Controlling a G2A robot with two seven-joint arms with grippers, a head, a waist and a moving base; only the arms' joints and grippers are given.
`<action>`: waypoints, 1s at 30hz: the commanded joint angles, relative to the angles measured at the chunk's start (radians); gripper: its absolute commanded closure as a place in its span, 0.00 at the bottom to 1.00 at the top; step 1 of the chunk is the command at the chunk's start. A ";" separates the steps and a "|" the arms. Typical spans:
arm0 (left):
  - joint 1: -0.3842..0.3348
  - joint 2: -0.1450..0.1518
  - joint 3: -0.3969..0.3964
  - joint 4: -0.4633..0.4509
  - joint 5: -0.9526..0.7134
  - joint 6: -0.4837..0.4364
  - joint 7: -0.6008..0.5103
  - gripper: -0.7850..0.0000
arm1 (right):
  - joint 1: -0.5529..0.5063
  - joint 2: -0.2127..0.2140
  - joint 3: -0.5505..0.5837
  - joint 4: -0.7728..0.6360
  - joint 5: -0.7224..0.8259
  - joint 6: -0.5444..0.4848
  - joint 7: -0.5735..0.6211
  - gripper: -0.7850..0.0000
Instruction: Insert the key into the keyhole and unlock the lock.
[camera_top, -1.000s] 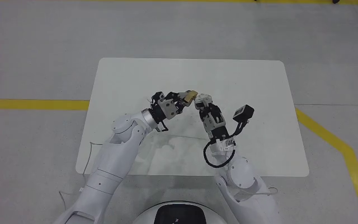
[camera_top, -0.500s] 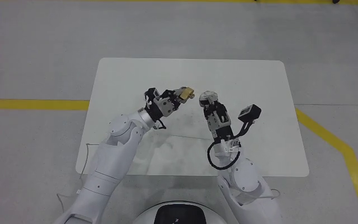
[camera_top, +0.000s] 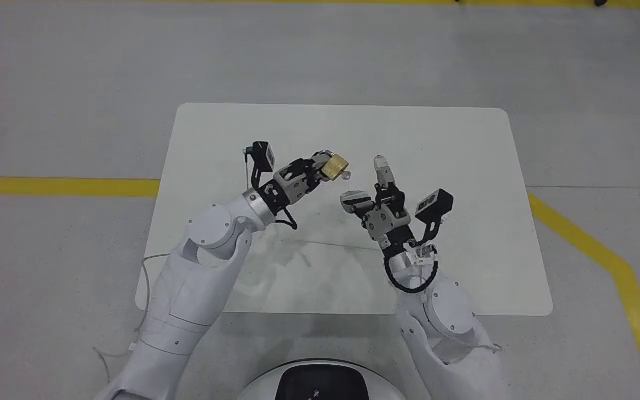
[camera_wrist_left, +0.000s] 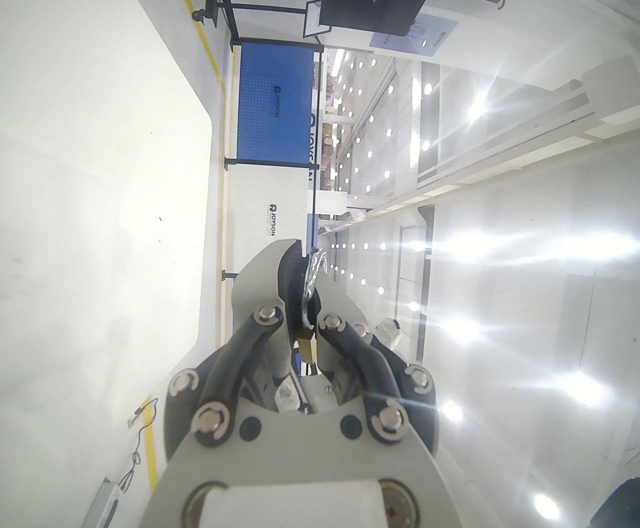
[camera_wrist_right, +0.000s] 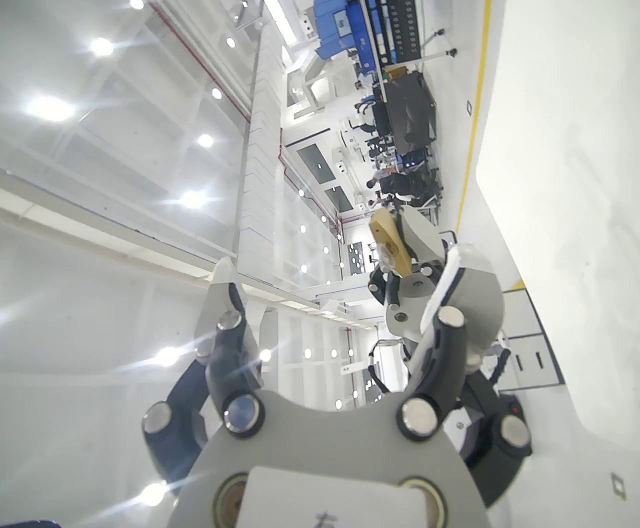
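Both arms are held up over the table (camera_top: 450, 140), claws facing each other and close together.

Left gripper (camera_top: 320, 168): pressed together on the lock (camera_top: 337, 164). In the left wrist view a shiny metal loop is pinched at the fingertips and the brass body sits back toward the palm, so the hold is on thin metal and not on the body's flat sides. The lock is in the air, clear of the table.

Right gripper (camera_top: 365, 183): spread wide, nothing in it. Its 2 fingers stand just beside the lock without touching it.

Key (camera_top: 348, 177): I take it to be the small silvery bit at the lock's face toward the right claw (too small to say whether it is seated in the keyhole or only beside it).

Judgement: the step in hand is taking hold of the key head to turn it.

Risks from here:
1. The key head is small. If the right claw closes off-centre, it can miss or flick the key out, and the key drops to the table.
2. Turning force may swing the lock about the thin loop in the left pinch, so the lock turns and the cylinder does not.
3. The 2 claws are very near each other. A slightly off approach bumps the left fingers and shifts the lock.
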 joint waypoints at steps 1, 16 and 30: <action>-0.002 0.001 0.001 0.003 0.007 0.000 0.002 1.00 | 0.003 0.000 0.011 -0.003 0.048 0.046 0.014 0.57; -0.012 0.012 -0.002 0.010 0.040 -0.006 -0.028 1.00 | 0.068 -0.001 0.025 0.019 0.066 0.249 0.006 0.78; -0.018 0.015 0.014 0.018 0.031 -0.027 -0.027 1.00 | 0.103 -0.006 0.005 0.023 0.043 0.292 0.008 1.00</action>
